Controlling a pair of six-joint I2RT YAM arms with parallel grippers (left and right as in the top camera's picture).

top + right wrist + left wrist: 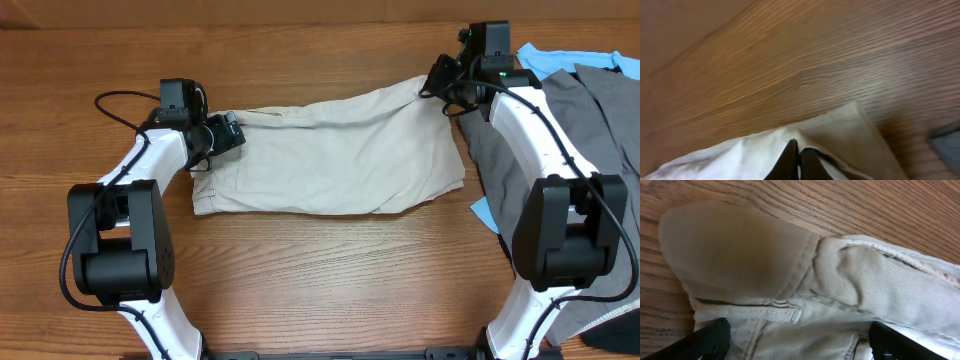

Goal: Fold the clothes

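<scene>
- We see 1 wooden table [320, 290], brown with a clear grain.
- Pale beige shorts [340, 155] lie spread out on it.
- Just right of the shorts we find a crumpled grey garment [610, 110].
- Also right of the shorts, a light blue cloth [548, 57] shows partly under the grey garment.

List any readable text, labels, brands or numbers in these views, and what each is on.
No text is readable in any view.
On the shorts, no label or print is legible; both wrist views show only plain fabric.
On the grey clothes and blue cloth, nothing is printed that can be seen.
</scene>
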